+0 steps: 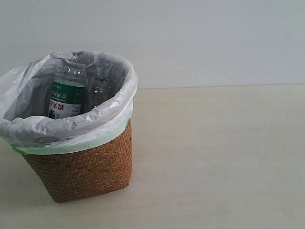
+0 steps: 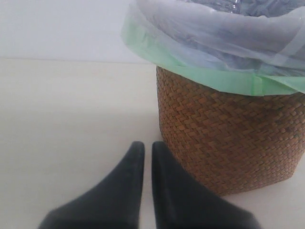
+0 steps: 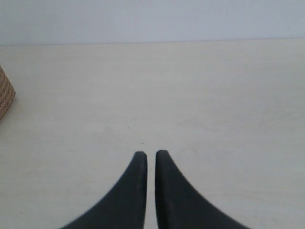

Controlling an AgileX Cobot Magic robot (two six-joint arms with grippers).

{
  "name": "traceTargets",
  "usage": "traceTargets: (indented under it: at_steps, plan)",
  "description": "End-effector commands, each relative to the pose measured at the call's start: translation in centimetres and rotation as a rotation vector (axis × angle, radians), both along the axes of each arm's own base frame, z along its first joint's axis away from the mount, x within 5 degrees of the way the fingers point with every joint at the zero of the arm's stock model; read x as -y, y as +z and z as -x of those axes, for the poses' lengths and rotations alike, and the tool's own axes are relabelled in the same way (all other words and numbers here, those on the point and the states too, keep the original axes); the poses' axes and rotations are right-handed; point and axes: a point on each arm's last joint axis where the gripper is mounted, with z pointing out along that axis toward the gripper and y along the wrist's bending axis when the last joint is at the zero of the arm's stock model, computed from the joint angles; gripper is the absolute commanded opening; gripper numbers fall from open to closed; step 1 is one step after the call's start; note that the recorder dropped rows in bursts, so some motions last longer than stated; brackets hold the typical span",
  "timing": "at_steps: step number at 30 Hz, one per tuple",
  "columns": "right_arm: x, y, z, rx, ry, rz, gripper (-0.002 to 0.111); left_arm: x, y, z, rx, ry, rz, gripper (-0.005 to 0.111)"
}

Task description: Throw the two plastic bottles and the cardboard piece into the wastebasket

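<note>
The brown wicker wastebasket (image 1: 86, 169) stands at the left of the exterior view, lined with a white bag with a pale green edge. Inside it the shorter bottle with the green-and-white label (image 1: 66, 95) stands on end, and a second clear bottle (image 1: 97, 93) shows beside it. The cardboard piece is hidden. My left gripper (image 2: 148, 145) is shut and empty, well above the table beside the wastebasket (image 2: 228, 138). Over bare table my right gripper (image 3: 150, 153) is shut too, holding nothing, with a corner of the wastebasket (image 3: 5, 98) off to one side. Neither gripper shows in the exterior view.
The pale wooden table (image 1: 219, 157) stretches to the right of the basket, with a plain white wall behind it.
</note>
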Motion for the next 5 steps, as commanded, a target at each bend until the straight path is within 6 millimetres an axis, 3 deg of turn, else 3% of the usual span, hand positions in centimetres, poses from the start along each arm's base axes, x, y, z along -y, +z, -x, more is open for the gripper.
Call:
traceTargets:
  at_steps: [1,5]
  plan:
    - [0.04,0.09,0.01,0.009,-0.005,0.0,0.003,-0.03,-0.06,0.0,0.002,0.006,0.007,0.006]
    - [0.04,0.09,0.01,0.009,-0.005,0.0,0.003,-0.03,-0.06,0.0,0.002,0.006,0.007,0.006]
